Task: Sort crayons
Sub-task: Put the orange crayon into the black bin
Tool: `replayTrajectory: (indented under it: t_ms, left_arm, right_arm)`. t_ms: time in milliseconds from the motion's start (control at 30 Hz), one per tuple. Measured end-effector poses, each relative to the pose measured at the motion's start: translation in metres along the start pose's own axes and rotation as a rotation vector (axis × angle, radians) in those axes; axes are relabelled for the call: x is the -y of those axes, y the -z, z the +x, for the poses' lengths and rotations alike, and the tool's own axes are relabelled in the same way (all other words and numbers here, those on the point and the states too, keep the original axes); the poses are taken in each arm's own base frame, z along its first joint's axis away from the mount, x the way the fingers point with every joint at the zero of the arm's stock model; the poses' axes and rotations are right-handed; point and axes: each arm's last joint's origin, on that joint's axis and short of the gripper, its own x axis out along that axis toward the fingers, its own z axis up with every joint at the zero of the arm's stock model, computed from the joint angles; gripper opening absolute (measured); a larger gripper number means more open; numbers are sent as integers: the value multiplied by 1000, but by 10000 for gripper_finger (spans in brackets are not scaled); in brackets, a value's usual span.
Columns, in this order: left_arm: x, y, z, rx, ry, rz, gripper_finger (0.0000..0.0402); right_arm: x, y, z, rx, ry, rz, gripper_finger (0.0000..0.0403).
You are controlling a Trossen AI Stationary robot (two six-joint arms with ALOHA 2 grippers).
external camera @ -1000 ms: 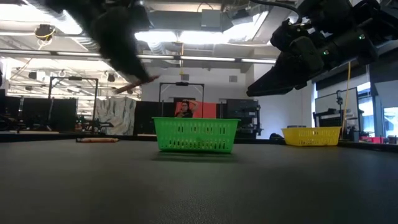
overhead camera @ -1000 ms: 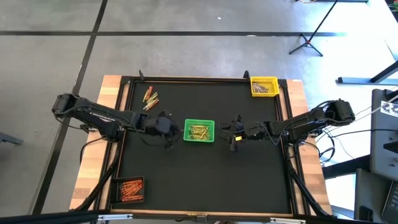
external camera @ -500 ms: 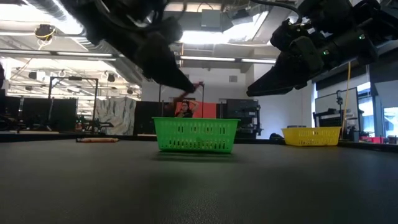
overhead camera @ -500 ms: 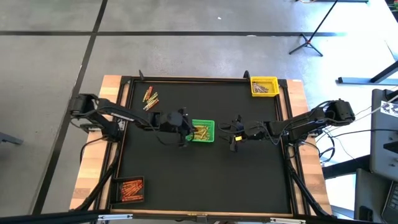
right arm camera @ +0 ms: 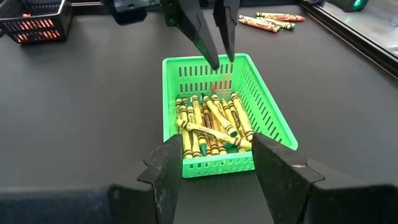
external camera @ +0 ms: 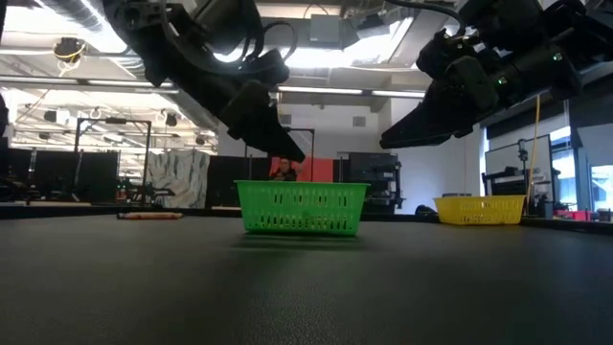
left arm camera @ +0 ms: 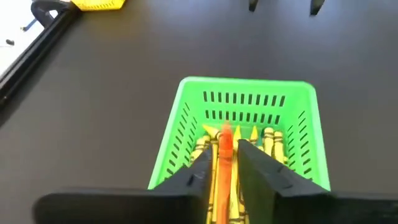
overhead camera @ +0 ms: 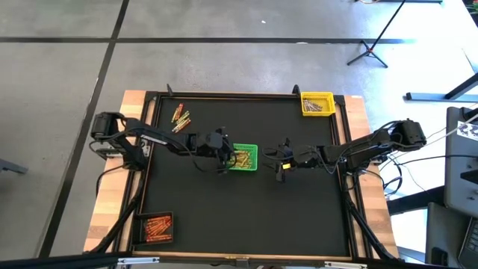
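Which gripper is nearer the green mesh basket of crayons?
Left. The left gripper hangs over the green mesh basket's left edge; the right gripper waits off its right side, apart.

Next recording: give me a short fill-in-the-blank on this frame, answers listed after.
1. The left end effector hovers over the ____ basket.
2. The basket at the table's far right corner is ____.
3. The black basket holds ____ crayons.
4. The right end effector holds ____.

Answers: green; yellow; orange; nothing
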Motion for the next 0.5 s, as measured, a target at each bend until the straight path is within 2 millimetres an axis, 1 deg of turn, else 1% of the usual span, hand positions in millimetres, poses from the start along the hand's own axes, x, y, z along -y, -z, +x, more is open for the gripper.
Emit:
replayTrajectory:
  t_ms: [100, 200, 333, 433, 500]
  left_arm:
    - [-1, -5, -5, -21, 2, -5, 87]
    - [-2, -16, -15, -59, 2, -23, 105]
    - [-7, -28, -38, -95, -20, -66, 109]
    - [-13, -30, -61, -136, -88, -104, 106]
    - [-21, -26, -77, -197, -169, -144, 105]
  right_arm:
    - [0, 0, 0, 0, 0, 0, 191]
    - [0, 0, 0, 0, 0, 0, 191]
    - [0, 0, 0, 2, 3, 0, 191]
    - [0, 0, 0, 6, 20, 0, 191]
    - [1, 0, 0, 4, 29, 1, 191]
